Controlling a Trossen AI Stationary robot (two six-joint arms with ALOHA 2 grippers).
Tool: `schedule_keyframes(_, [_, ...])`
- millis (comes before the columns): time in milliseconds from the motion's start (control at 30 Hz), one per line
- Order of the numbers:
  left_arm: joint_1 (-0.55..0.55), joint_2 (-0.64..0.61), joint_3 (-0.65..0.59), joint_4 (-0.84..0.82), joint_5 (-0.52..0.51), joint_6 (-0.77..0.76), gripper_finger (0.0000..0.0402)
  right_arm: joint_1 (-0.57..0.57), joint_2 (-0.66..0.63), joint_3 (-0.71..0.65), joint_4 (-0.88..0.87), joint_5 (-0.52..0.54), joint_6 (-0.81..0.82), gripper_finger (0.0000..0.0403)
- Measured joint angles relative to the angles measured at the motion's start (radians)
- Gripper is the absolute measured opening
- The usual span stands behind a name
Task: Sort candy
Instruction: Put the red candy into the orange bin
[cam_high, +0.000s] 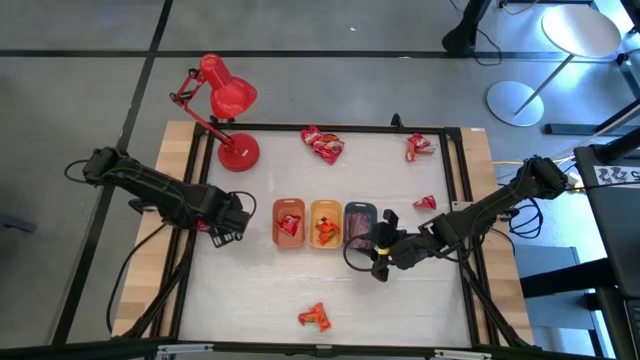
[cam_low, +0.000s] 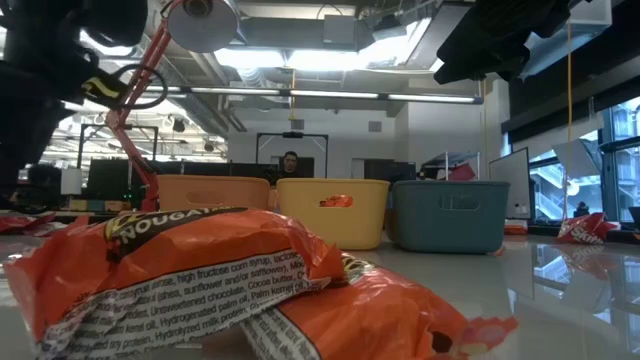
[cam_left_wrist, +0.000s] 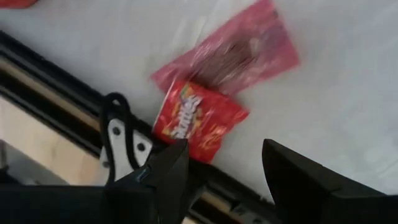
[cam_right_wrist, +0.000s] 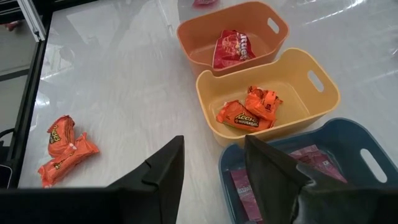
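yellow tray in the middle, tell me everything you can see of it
The yellow tray is a small oblong tub that looks like smooth plastic, with rounded corners and a slot handle cut into its end wall. It stands upright on the white table, middle of three in a row, close between the orange tray and the grey tray. Two orange-wrapped candies lie on its floor. No gripper touches it.
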Motion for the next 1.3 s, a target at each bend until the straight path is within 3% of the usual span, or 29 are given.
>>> schedule_keyframes(700, [0.000, 0.000, 0.000, -0.023, 0.000, 0.101, 0.0193, 0.000, 0.000, 0.000, 0.000, 0.000, 0.000, 0.0166])
schedule_keyframes(1300, [0.000, 0.000, 0.000, -0.023, 0.024, -0.030, 0.0193, 0.000, 0.000, 0.000, 0.000, 0.000, 0.003, 0.0166])
